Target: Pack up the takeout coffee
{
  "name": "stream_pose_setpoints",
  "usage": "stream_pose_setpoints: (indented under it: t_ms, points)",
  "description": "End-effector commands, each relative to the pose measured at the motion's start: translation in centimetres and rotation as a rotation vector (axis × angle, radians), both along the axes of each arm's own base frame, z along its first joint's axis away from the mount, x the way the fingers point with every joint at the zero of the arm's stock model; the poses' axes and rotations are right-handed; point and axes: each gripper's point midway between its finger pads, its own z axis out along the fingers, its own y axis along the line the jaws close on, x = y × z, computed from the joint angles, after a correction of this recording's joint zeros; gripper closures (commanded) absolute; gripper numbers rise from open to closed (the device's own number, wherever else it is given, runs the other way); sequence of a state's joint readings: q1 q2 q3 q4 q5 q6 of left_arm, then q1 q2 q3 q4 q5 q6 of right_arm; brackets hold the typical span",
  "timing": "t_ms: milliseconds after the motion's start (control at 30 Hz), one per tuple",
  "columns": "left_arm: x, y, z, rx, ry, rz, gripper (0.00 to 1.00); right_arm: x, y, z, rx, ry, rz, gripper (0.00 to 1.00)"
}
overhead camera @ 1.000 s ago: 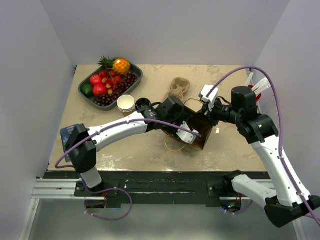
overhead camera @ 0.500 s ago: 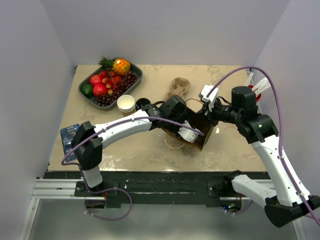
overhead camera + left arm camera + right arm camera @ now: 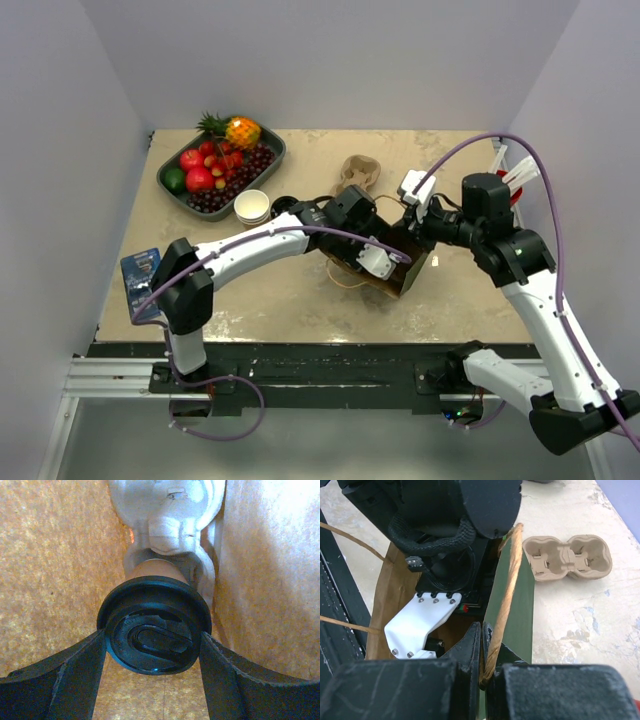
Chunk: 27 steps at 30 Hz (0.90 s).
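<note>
Nearest the arm bases, the left arm reaches across the worktop (image 3: 300, 300) and into the mouth of the brown bag (image 3: 408, 262). In the left wrist view the left gripper (image 3: 153, 655) is inside the bag, with paper walls on both sides. Its 2 fingers (image 3: 75, 675) are clamped on the cup (image 3: 154, 625) at the lid rim, 1 on each side. The cup's long axis runs straight on from the fingers, lid towards the wrist and base deeper into the bag, so the left arm is the 1 to set it down. I cannot tell whether its base touches the bag's floor, so lowering before release seems safest. The cup is tan paper below a round black lid with a raised oval sip tab. On the bag's far-right side, the right gripper (image 3: 482, 640) is pinched tight on the twine handle (image 3: 507, 580) at the rim, apparently holding the mouth open. Beyond the bag lies the pulp carrier (image 3: 357, 175), both wells empty. Left of it stands a stack of open cups (image 3: 252, 208).
</note>
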<state>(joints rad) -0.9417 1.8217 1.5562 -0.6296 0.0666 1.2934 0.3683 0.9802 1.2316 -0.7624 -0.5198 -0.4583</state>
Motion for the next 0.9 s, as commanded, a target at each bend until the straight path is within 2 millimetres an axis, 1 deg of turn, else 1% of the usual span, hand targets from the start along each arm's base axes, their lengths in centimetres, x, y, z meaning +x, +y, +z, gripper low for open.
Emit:
stream_pose_setpoints:
  t_ms: [0, 33, 133, 367, 433, 500, 533, 567, 633, 667, 700, 733, 767, 800, 833, 867]
  points:
    - [0.4, -0.9, 0.7, -0.033, 0.04, 0.01, 1.0, 0.0, 0.7, 0.9, 0.048, -0.019, 0.012, 1.0]
    - [0.5, -1.0, 0.8, -0.042, 0.045, 0.009, 1.0, 0.3, 0.5, 0.8, 0.043, -0.018, -0.005, 1.0]
    - [0.5, -1.4, 0.4, -0.052, 0.059, -0.006, 1.0, 0.5, 0.4, 0.6, 0.034, -0.009, -0.016, 1.0]
    - [0.8, -1.8, -0.3, -0.051, 0.076, -0.02, 1.0, 0.7, 0.3, 0.4, 0.034, 0.002, -0.034, 1.0]
    - [1.0, -1.9, -0.5, -0.05, 0.077, -0.03, 1.0, 1.1, 0.0, 0.3, 0.029, 0.002, -0.058, 1.0]
    - [1.2, -2.2, -0.3, -0.054, 0.067, -0.054, 1.0, 1.7, -0.4, 0.0, 0.023, 0.015, -0.105, 1.0]
    - [1.3, -2.2, -0.6, -0.048, 0.068, -0.061, 1.0, 1.9, -0.5, -0.1, 0.022, 0.02, -0.116, 1.0]
    - [1.4, -2.5, -0.4, -0.054, 0.063, -0.088, 1.0, 2.0, -0.6, 0.0, 0.019, 0.02, -0.121, 1.0]
    - [1.6, -2.6, -0.9, -0.047, 0.065, -0.105, 1.0, 2.3, -0.9, -0.6, 0.005, 0.043, -0.138, 1.0]
    - [1.7, -2.8, -0.9, -0.046, 0.059, -0.123, 1.0, 2.4, -0.9, -0.4, 0.004, 0.041, -0.144, 1.0]
    - [1.8, -3.0, -0.9, -0.047, 0.058, -0.132, 1.0, 2.5, -1.0, -0.5, 0.001, 0.047, -0.15, 0.95]
    - [2.1, -3.0, -1.5, -0.037, 0.069, -0.134, 1.0, 2.9, -1.3, -0.5, -0.004, 0.051, -0.167, 0.88]
    - [2.3, -3.4, -1.0, -0.045, 0.06, -0.151, 1.0, 3.1, -1.3, 0.0, 0.001, 0.045, -0.175, 0.78]
    - [2.5, -3.6, -0.9, -0.045, 0.059, -0.157, 1.0, 3.2, -1.5, 0.1, -0.001, 0.049, -0.181, 0.74]
    - [2.7, -3.6, -1.6, -0.033, 0.075, -0.158, 1.0, 3.6, -1.8, 0.1, 0.001, 0.056, -0.195, 0.7]
    - [3.1, -4.1, -1.0, -0.046, 0.064, -0.166, 1.0, 3.9, -1.7, 0.4, 0.009, 0.064, -0.195, 0.68]
